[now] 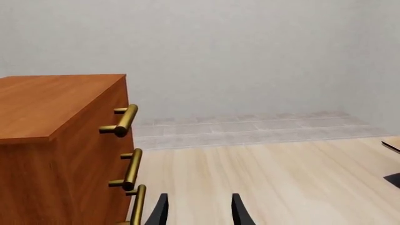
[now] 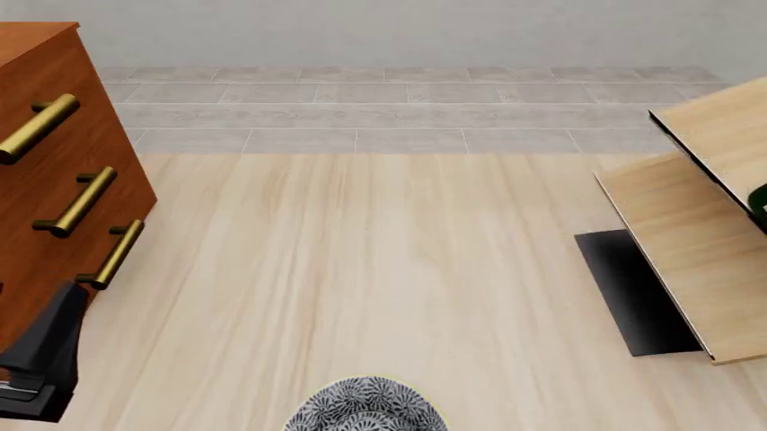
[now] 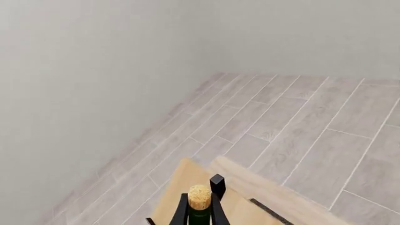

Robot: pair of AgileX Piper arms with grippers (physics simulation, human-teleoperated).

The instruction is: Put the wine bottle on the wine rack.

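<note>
In the right wrist view the wine bottle [image 3: 200,197] shows its tan cork and dark green neck. My right gripper [image 3: 198,214] is shut on that neck, a black finger on each side. Pale panels of the wine rack [image 3: 262,197] lie just beyond the bottle. In the front view the wine rack [image 2: 689,238] stands at the right edge on its black base [image 2: 630,292], and a sliver of green bottle [image 2: 757,202] shows against it; the right gripper itself is out of that view. My left gripper [image 1: 198,213] is open and empty, low over the table beside the cabinet.
A reddish-brown drawer cabinet [image 2: 48,206] with brass bar handles [image 1: 130,168] stands at the left, close to my left arm [image 2: 42,359]. A round, grey patterned object [image 2: 365,409] sits at the near table edge. Grey tiled floor and a wall lie beyond the table.
</note>
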